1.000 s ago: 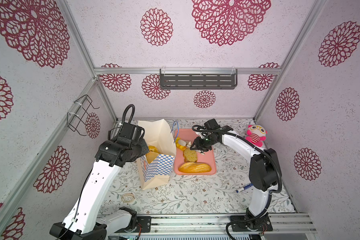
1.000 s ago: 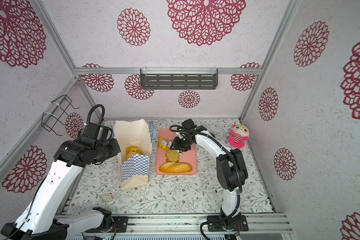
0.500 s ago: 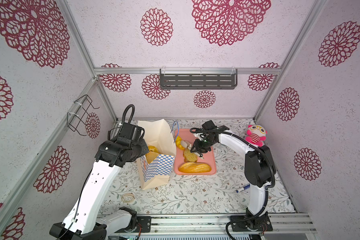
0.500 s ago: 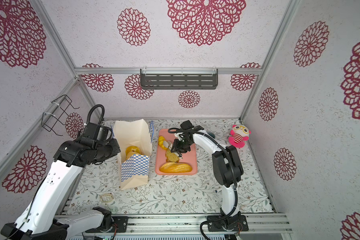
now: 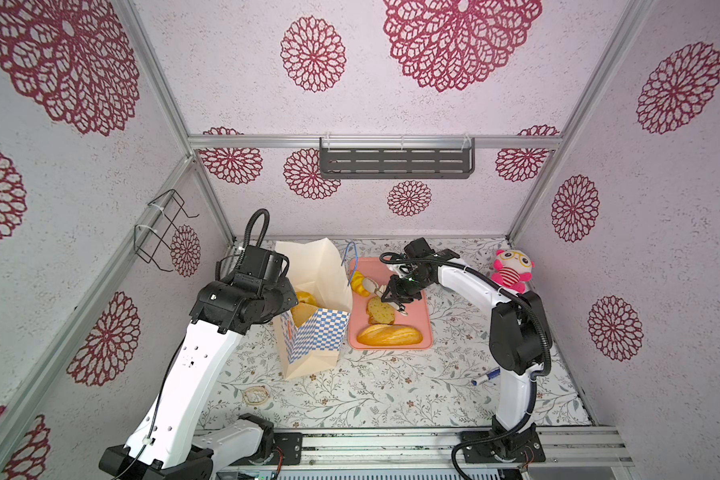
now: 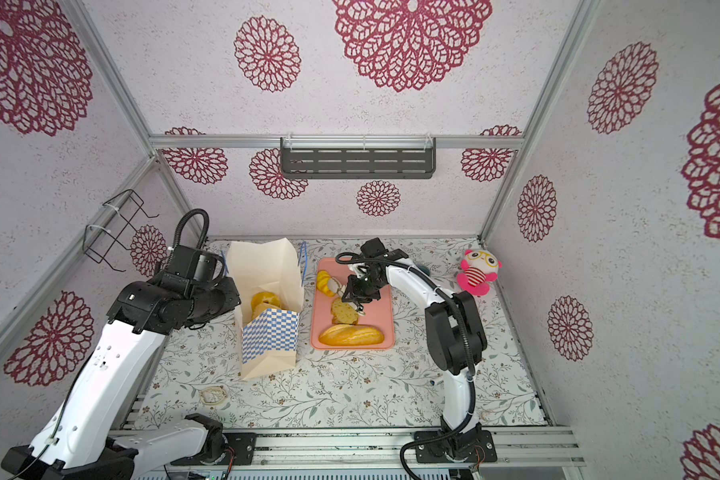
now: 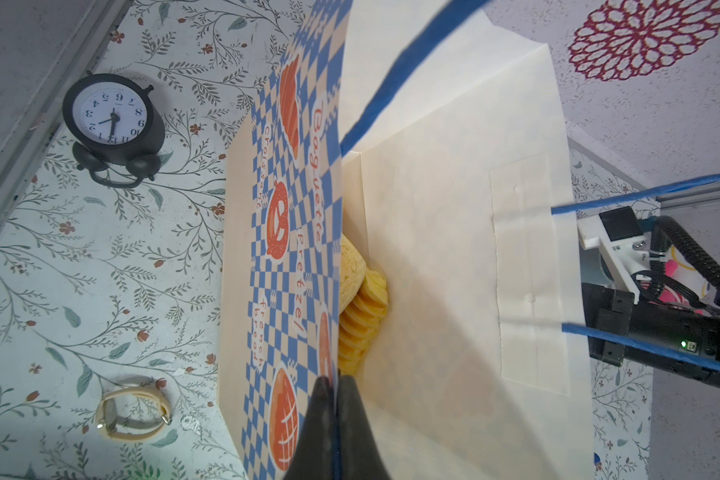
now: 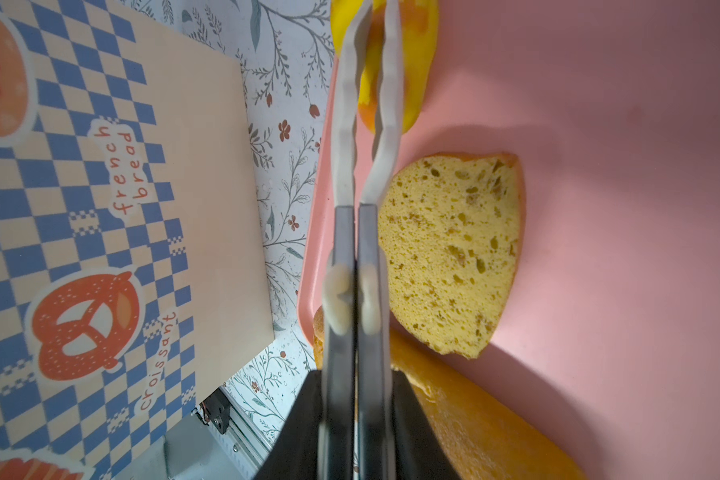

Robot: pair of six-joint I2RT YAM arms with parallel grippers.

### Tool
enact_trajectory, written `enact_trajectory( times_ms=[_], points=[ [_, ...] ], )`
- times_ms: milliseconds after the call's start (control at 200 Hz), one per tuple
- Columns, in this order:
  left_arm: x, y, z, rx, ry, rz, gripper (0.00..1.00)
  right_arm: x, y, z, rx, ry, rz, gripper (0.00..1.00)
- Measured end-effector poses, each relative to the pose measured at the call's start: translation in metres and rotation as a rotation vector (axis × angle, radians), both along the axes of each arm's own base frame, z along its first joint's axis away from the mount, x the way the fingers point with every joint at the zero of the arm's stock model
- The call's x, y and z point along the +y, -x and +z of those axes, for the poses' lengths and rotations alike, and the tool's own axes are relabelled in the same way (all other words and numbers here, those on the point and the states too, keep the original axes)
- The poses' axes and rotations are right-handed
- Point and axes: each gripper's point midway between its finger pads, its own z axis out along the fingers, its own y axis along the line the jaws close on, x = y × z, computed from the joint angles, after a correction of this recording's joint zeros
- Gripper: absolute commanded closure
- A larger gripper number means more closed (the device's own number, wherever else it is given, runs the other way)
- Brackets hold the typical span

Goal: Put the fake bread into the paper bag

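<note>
The paper bag (image 5: 312, 345) (image 6: 267, 345) stands open left of the pink tray (image 5: 416, 320). My left gripper (image 7: 335, 380) is shut on the rim of its checkered wall (image 7: 292, 232). Fake bread (image 5: 304, 299) (image 7: 362, 307) lies inside the bag. On the tray lie a croissant (image 5: 360, 282) (image 8: 416, 62), a speckled slice (image 5: 379, 311) (image 8: 449, 253) and a long loaf (image 5: 389, 334) (image 8: 474, 424). My right gripper (image 8: 356, 374) (image 5: 400, 291) is shut on metal tongs (image 8: 366, 124). The tongs' wavy tips are nearly together over the croissant; whether they pinch it I cannot tell.
A pink plush toy (image 5: 512, 270) sits at the back right. A blue marker (image 5: 485, 378) lies near the right arm's base. A black alarm clock (image 7: 109, 120) and a beige wristwatch (image 7: 132, 411) (image 5: 256, 395) lie left of the bag. A wire rack (image 5: 163, 232) hangs on the left wall.
My right gripper has squeezed the tongs together and shifted slightly left over the tray, toward the croissant. The left arm and the bag have not moved.
</note>
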Motion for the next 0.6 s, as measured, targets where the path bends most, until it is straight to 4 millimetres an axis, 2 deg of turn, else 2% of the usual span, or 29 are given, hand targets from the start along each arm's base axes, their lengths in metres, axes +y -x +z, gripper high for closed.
enact_trajectory(
  times_ms=[155,390,495,600],
  points=[
    [0.0,0.0,0.0,0.0,-0.001,0.0,1.0,-0.007,0.001,0.016,-0.021,-0.008,-0.012,1.0],
    [0.0,0.0,0.0,0.0,-0.003,-0.002,1.0,-0.02,0.013,0.078,-0.133,-0.061,-0.026,1.0],
    [0.0,0.0,0.0,0.0,-0.004,-0.003,1.0,-0.023,0.018,0.087,-0.142,-0.059,-0.02,0.87],
    [0.0,0.0,0.0,0.001,-0.004,-0.003,1.0,-0.021,0.015,0.077,-0.112,-0.039,-0.009,0.77]
  ],
)
